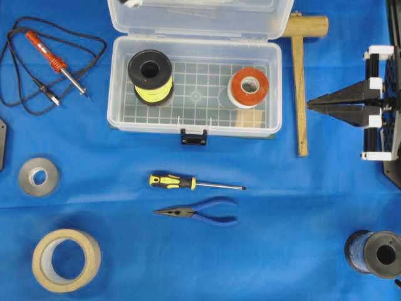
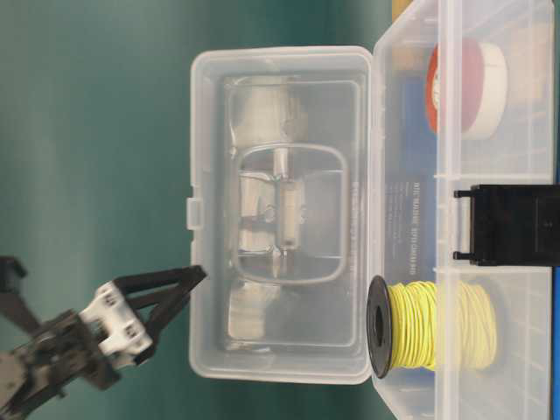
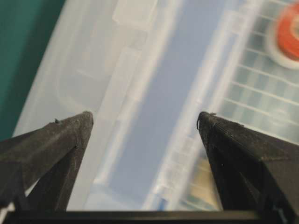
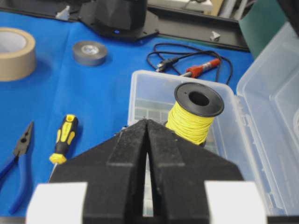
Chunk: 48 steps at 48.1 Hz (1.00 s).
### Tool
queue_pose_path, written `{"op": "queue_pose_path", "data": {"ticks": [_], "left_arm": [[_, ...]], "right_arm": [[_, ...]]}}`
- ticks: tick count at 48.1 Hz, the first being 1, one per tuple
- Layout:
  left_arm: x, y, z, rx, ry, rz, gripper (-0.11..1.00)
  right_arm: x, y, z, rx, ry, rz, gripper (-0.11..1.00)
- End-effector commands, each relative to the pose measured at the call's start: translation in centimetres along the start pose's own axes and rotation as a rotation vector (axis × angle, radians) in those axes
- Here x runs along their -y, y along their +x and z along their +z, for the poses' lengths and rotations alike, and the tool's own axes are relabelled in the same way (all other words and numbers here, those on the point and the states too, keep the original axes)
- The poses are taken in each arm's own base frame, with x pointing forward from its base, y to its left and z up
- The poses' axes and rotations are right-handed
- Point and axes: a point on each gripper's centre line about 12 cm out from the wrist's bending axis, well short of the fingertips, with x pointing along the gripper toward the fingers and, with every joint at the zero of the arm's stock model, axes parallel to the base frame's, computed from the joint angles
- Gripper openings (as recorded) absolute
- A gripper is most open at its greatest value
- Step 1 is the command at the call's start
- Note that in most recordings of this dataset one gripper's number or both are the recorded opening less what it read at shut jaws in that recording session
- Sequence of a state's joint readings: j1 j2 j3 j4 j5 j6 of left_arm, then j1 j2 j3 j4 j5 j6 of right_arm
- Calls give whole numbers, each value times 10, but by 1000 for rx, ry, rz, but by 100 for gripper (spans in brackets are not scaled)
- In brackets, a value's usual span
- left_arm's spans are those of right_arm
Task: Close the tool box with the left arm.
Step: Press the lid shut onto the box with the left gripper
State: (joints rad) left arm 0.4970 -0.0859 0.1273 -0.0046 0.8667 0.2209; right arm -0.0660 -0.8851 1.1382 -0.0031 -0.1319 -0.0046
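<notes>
Now we're at approach: left gripper (image 3: 145, 122) wide open, empty, lid (image 3: 98, 93) of tool box (image 1: 194, 88) betw. & beyond fingertips (image 3: 84, 119); next we push lid fwd/down, w/ right gripper (image 4: 147, 128) pinched closed, idle.

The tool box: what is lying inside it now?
Inside the tool box, on the gridded bottom, stand a spool of yellow wire and an orange tape roll, with a small wooden block in front of the tape. What lies beneath them is covered.

Two spools (image 1: 150, 76) sit in the tool box (image 1: 194, 122), screwdriver (image 1: 194, 183) before it.
</notes>
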Motion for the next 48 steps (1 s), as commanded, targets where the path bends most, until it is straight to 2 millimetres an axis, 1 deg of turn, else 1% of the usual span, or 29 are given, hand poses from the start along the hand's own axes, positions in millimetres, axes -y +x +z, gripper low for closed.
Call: {"op": "queue_pose_path", "data": {"ticks": [1, 11, 18, 28, 34, 39, 44, 48], "left_arm": [[31, -10, -1, -9, 33, -58, 89], [69, -29, -10, 1, 78, -116, 89], [96, -37, -21, -7, 103, -167, 89], [143, -54, -37, -6, 134, -250, 88], [165, -65, -45, 4, 159, -294, 88], [171, -75, -46, 25, 164, -310, 88], [166, -90, -45, 85, 157, -309, 88], [162, -98, -47, 159, 158, -310, 88]], "right_arm": [[1, 2, 6, 15, -3, -4, 0], [5, 2, 6, 15, -1, -21, 0], [7, 2, 6, 15, -1, -32, 0], [8, 2, 6, 17, 1, -36, 0], [8, 2, 7, 18, 0, -38, 0], [9, 2, 7, 20, 2, -41, 0], [9, 2, 7, 21, 2, -41, 0], [9, 2, 8, 23, 0, -41, 0]]}}
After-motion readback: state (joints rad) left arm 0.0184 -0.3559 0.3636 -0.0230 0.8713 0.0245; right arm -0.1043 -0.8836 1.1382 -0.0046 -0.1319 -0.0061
